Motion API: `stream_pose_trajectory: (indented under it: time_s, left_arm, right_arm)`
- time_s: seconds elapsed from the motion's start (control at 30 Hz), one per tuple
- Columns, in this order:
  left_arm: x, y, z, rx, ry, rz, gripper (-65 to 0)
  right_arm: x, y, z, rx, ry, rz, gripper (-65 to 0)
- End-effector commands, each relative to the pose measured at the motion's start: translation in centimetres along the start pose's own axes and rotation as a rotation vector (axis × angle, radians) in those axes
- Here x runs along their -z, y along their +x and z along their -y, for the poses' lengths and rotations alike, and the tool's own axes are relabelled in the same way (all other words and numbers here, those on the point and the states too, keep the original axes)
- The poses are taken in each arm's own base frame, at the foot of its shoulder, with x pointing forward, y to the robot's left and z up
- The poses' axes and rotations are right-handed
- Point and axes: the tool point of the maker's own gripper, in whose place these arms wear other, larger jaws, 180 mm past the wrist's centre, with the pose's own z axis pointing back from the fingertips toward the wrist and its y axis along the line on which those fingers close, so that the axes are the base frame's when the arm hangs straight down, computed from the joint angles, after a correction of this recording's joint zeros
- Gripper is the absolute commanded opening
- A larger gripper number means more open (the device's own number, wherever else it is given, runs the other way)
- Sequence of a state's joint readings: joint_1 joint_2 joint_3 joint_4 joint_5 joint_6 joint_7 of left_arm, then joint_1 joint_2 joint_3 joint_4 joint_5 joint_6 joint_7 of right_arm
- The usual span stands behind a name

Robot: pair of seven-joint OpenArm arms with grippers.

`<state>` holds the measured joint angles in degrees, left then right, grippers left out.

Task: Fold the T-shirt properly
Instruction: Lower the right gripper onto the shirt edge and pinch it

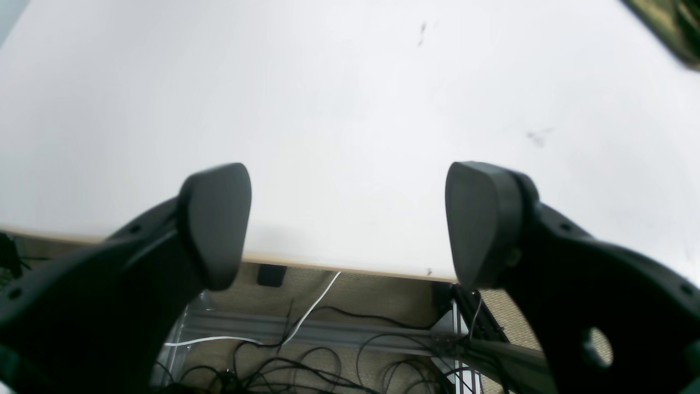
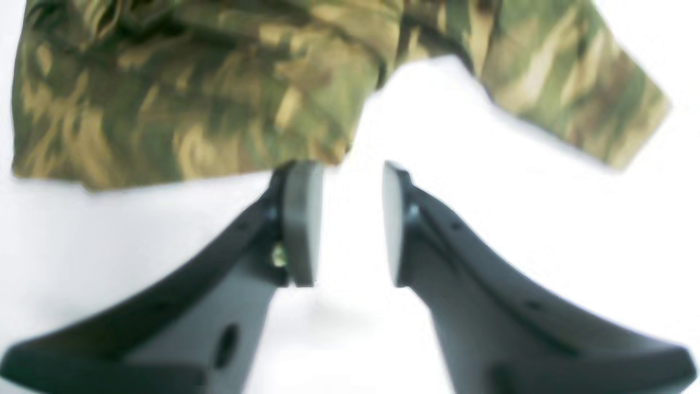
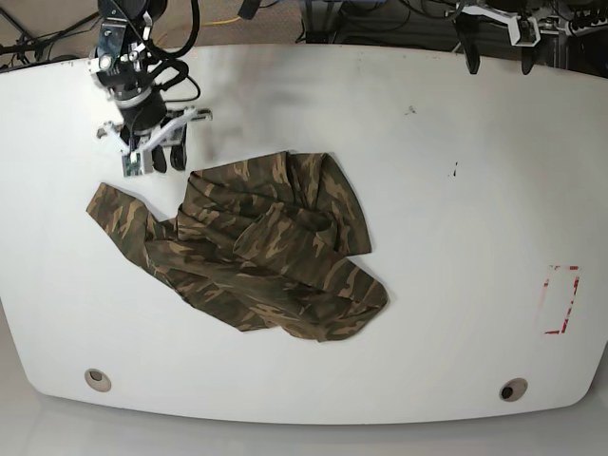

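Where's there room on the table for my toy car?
Right of the camouflage shirt in the base view, up to the red marks, and below it between the two round holes. It's crowded at upper left, where the right gripper hangs close.

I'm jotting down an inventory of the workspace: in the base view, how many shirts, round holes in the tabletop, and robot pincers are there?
Camouflage T-shirt: 1
Round holes: 2
Pincers: 2
Total: 5

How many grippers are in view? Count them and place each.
2: the left gripper over the table's far edge, the right gripper beside the crumpled shirt.
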<state>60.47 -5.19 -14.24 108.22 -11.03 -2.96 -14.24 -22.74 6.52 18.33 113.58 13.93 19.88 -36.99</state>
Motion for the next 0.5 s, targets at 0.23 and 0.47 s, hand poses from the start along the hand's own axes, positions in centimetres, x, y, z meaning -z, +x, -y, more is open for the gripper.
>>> stream_pose_trajectory:
  time_s: [0.23,0.47]
  left_arm:
    - [2.9,2.0,0.5,-0.005,-0.011,0.036,-13.1]
    - [4.5,2.4,0.6,-0.009,-0.007,0.019,-13.1]
  right_arm:
    - [3.0,10.5,1.2,-0.029,-0.009,0.157,-20.1]
    - [8.0,13.2,3.9,0.029,-0.008,0.117,-19.7]
